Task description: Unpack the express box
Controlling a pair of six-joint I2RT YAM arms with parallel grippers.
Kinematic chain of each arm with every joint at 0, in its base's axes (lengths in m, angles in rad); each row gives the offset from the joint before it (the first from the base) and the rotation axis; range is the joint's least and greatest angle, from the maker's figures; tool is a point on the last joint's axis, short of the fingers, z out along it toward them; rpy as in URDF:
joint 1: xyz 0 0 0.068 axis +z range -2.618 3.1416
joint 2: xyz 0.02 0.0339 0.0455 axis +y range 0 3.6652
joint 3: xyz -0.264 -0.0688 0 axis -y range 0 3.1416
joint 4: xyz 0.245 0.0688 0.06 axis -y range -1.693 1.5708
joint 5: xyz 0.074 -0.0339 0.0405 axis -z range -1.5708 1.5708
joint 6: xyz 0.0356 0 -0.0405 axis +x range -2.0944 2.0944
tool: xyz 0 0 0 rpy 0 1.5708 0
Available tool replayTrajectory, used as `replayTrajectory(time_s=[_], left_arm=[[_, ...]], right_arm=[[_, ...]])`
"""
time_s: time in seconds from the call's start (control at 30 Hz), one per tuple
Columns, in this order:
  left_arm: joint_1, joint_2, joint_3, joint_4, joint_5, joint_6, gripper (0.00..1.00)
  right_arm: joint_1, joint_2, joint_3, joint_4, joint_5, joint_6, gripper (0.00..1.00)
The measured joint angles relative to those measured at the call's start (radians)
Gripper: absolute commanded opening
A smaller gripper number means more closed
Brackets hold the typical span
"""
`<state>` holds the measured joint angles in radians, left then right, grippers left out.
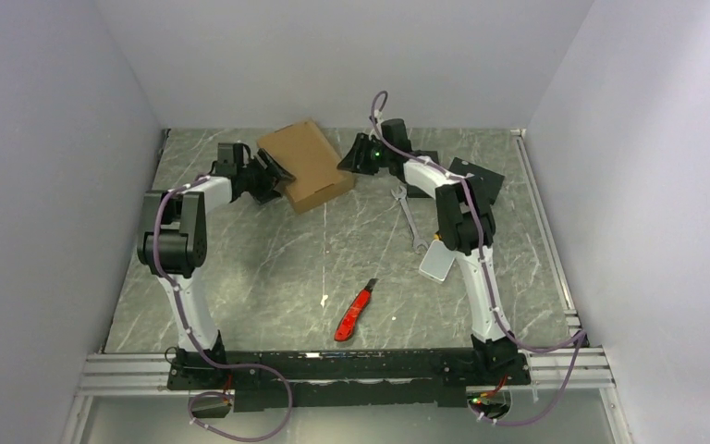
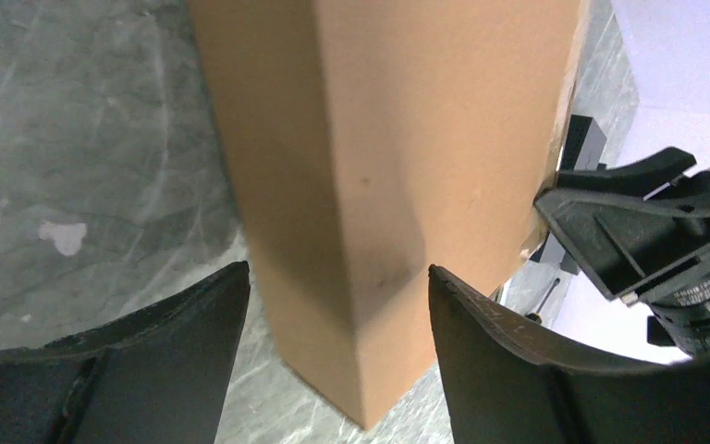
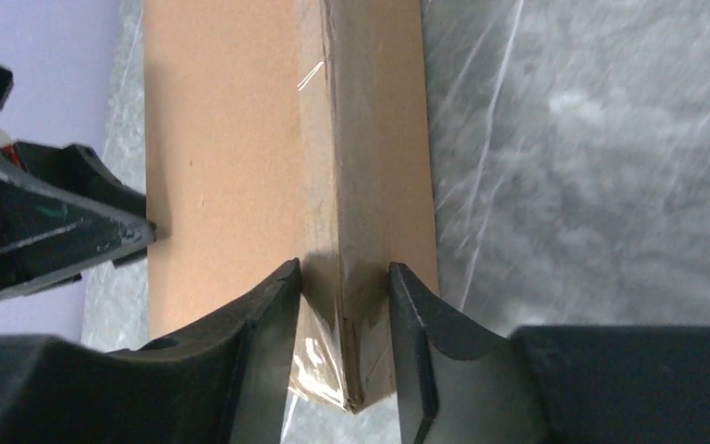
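Observation:
The express box (image 1: 307, 165), plain brown cardboard, sits tilted at the back of the table between both arms. My right gripper (image 1: 351, 157) is shut on its right corner. In the right wrist view both jaws (image 3: 344, 273) press a taped edge of the box (image 3: 240, 139). My left gripper (image 1: 275, 176) is at the box's left corner. In the left wrist view its fingers (image 2: 337, 277) straddle a corner of the box (image 2: 379, 139), with a gap on the left side, so it is open.
A red utility knife (image 1: 355, 312) lies mid-table toward the front. A metal wrench (image 1: 410, 217) lies right of centre. Black flat boxes (image 1: 481, 180) sit at the back right. A white object (image 1: 436, 262) rests by the right arm.

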<state>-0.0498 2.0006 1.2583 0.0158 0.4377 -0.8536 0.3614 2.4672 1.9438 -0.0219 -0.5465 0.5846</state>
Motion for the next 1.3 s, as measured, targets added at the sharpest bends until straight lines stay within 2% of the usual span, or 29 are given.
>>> replayTrajectory(time_s=[0.2,0.33,0.43,0.57,0.67,0.77,0.93,1.07,1.13,1.2,1.3], left_arm=[[-0.019,-0.028,0.013,-0.129,-0.037,0.048,0.73],[-0.016,-0.151,-0.088,-0.225,-0.064,0.077,0.75],[-0.015,-0.246,-0.149,-0.351,-0.109,0.124,0.81],[-0.012,-0.348,-0.183,-0.515,-0.177,0.196,0.91],[-0.016,-0.431,-0.209,-0.615,-0.205,0.241,0.98],[-0.017,-0.506,-0.22,-0.697,-0.229,0.287,0.99],[-0.017,-0.583,-0.22,-0.776,-0.231,0.367,0.99],[-0.017,-0.575,-0.219,-0.776,-0.167,0.416,1.0],[-0.017,-0.555,-0.208,-0.776,-0.14,0.429,0.99],[-0.017,-0.509,-0.177,-0.774,-0.117,0.442,1.0],[-0.017,-0.435,-0.148,-0.734,-0.064,0.446,0.99]], right_arm=[[0.051,-0.198,-0.295,0.047,0.039,0.005,0.4],[0.124,-0.355,-0.533,0.084,0.059,0.035,0.41],[0.201,-0.46,-0.699,0.142,0.083,0.072,0.45],[0.326,-0.568,-0.85,0.166,0.121,0.088,0.54],[0.38,-0.651,-0.93,0.117,0.151,0.055,0.69],[0.387,-0.741,-0.986,0.039,0.212,0.003,0.82],[0.37,-0.893,-1.036,-0.089,0.302,-0.076,0.86],[0.364,-0.913,-1.043,-0.082,0.295,-0.079,0.86],[0.362,-0.893,-1.043,-0.06,0.283,-0.051,0.82],[0.361,-0.85,-1.034,-0.03,0.275,-0.009,0.74],[0.36,-0.751,-0.985,-0.002,0.266,0.048,0.71]])
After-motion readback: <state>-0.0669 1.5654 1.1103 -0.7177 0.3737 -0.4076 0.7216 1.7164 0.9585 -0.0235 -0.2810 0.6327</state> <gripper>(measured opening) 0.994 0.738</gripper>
